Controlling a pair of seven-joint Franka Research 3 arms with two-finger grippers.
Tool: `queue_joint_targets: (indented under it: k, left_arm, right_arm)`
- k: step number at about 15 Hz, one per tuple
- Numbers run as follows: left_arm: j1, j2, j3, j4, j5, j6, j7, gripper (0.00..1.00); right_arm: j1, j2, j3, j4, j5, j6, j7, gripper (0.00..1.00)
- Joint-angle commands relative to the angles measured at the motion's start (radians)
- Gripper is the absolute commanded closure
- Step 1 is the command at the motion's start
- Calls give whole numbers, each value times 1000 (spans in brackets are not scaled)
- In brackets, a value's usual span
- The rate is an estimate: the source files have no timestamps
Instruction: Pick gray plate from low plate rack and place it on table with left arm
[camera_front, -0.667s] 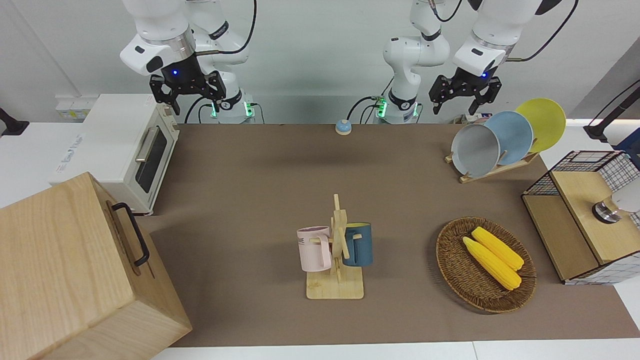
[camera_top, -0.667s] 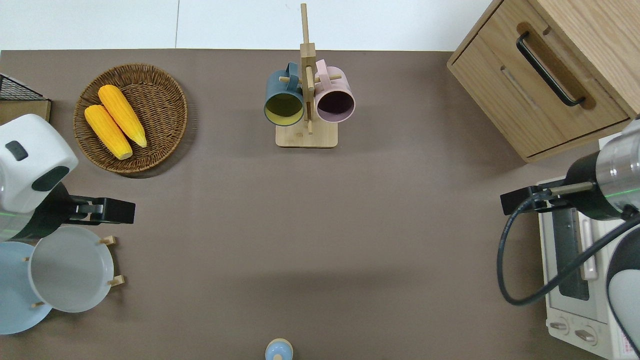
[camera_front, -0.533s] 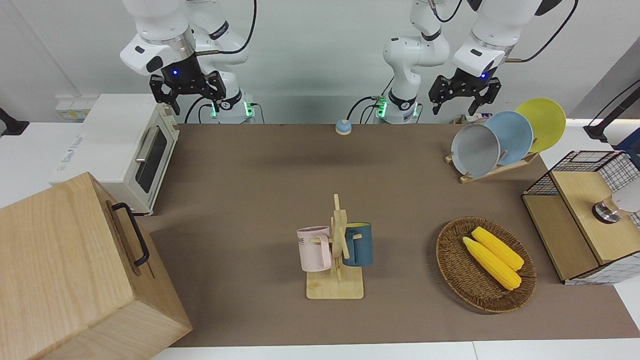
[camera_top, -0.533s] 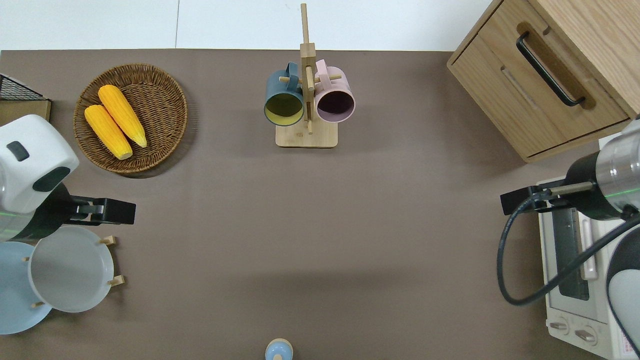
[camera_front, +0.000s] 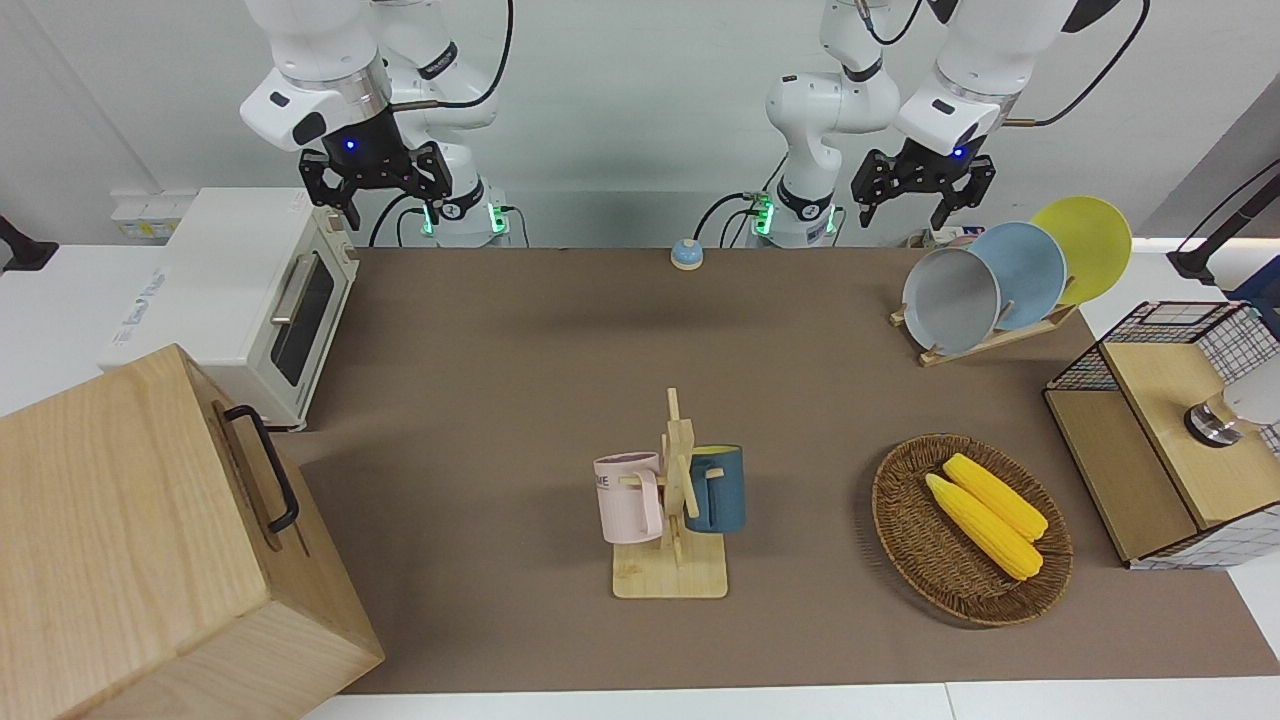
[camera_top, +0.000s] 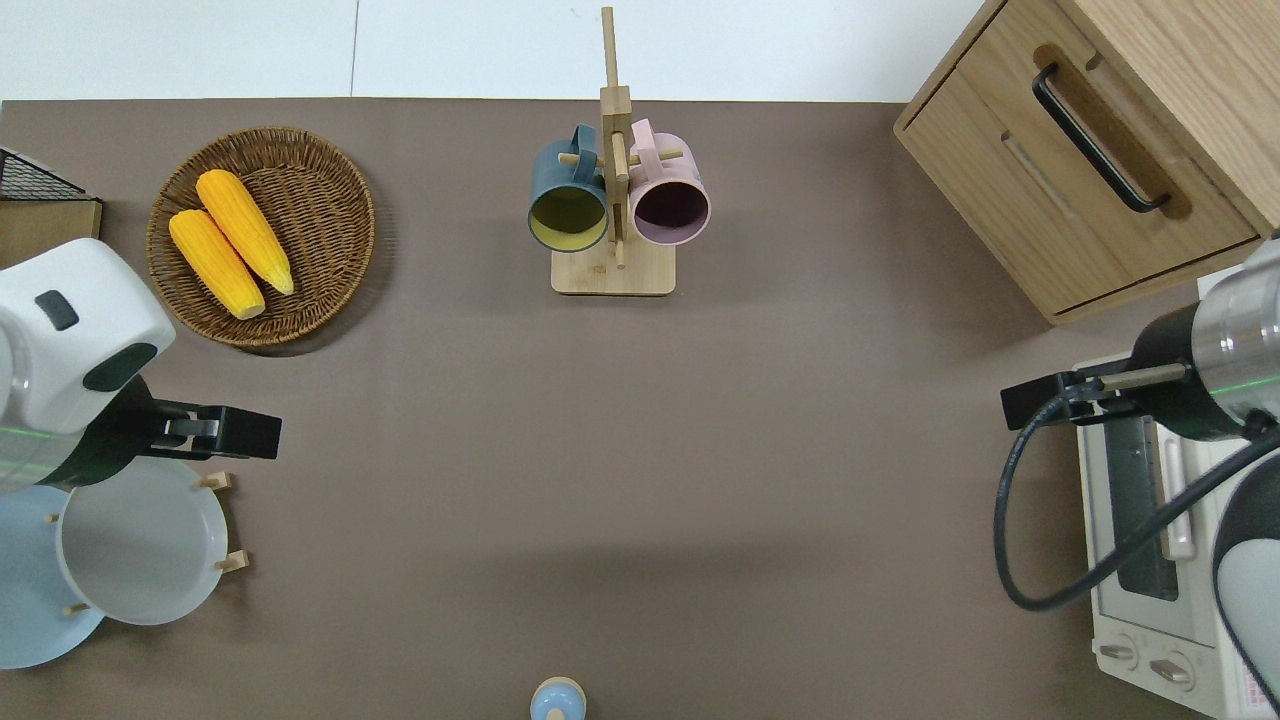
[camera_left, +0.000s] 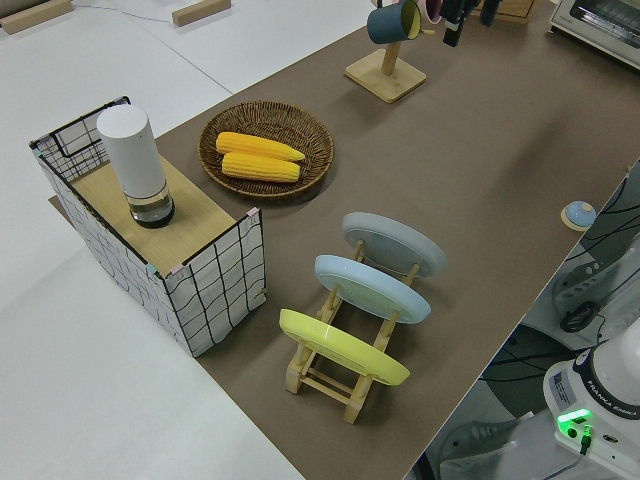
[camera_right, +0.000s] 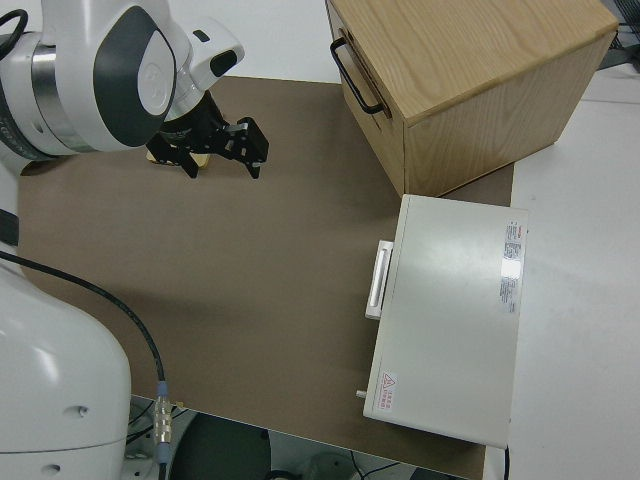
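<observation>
Left gripper (camera_front: 920, 195) raised, jaws apart, at 12 o'clock of gray plate (camera_front: 950, 300) in low plate rack (camera_front: 985, 340). Descend onto top rim; avoid blue plate (camera_front: 1025, 272). Right arm parked, jaws apart.

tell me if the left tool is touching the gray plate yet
Apart. The front view shows the open left tool hanging clear above the gray plate, with bare wall between them.

Front and overhead views wide; both sharing the table (camera_front: 520, 330)
</observation>
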Motion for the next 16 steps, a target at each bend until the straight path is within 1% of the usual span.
queue_joint_targets:
  k: [1,6,12,14,16]
  left_arm:
    - [2,-9,7,-5,5,-15,17,5]
    - [3,-9,12,-26,7,-16,8,5]
    - [9,-24,15,-98,105,7,15,5]
    - [17,-36,42,-108,105,7,37,5]
    - [17,-51,85,-117,105,7,112,5]
  right_arm:
    - [-10,-2,6,6,10,-13,-1,13]
    - [-10,-2,6,6,10,-13,-1,11]
    - [-10,-2,6,6,10,-13,-1,11]
    - [-10,-2,6,6,10,-13,-1,13]
    - [-10,-2,6,6,10,-13,-1,11]
